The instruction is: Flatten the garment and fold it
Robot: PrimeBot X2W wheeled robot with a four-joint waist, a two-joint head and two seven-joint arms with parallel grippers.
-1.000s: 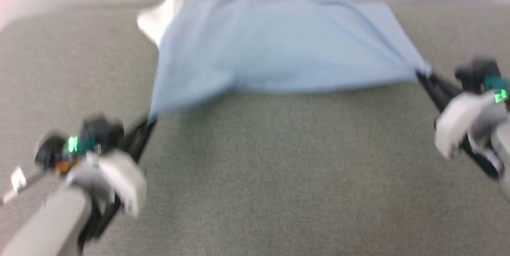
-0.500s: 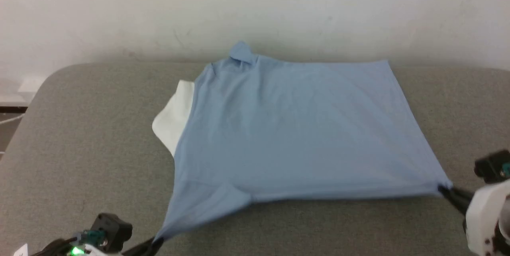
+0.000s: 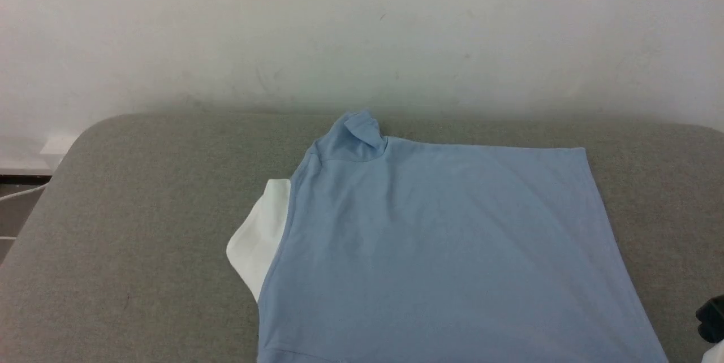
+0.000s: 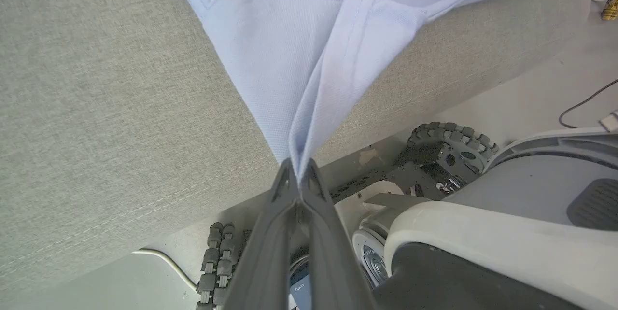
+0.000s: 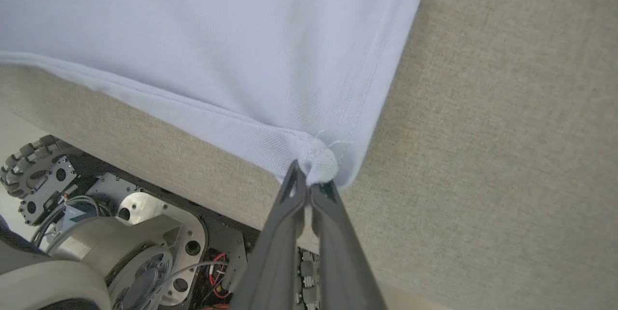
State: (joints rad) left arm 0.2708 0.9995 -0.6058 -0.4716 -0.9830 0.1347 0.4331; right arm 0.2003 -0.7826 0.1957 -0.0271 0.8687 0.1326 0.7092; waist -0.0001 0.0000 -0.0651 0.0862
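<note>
One garment, left pincer, right pincer gripping

I saw a grey, cloth-covered table with rounded far corners. On it lay the garment, light blue and spread almost flat, a white part poking out at its left, a small fold raised at its far edge.

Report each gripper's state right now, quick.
Left gripper: shut, pinching a gathered corner of the light blue T-shirt.
Right gripper: shut, pinching a bunched hem corner of the light blue T-shirt.
</note>
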